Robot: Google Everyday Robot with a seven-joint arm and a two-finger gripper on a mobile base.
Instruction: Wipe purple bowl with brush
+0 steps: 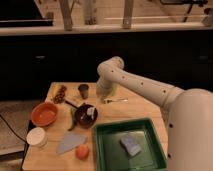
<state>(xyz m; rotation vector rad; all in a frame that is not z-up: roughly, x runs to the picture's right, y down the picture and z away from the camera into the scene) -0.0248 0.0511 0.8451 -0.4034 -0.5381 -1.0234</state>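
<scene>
The purple bowl (85,114) sits on the wooden table (132,111), left of centre. A small white bristly thing, the brush (91,113), lies in the bowl's right half. My gripper (104,94) hangs above the table behind and to the right of the bowl, apart from it, at the end of the white arm (135,85). It is beside the silvery utensil (115,100).
An orange-red bowl (44,113) is left of the purple bowl. A small dark cup (83,90) stands behind it. A green tray (101,150) at the front holds a blue-grey sponge (130,145). A white cup (36,136), grey cloth (69,141) and orange fruit (82,151) lie front left.
</scene>
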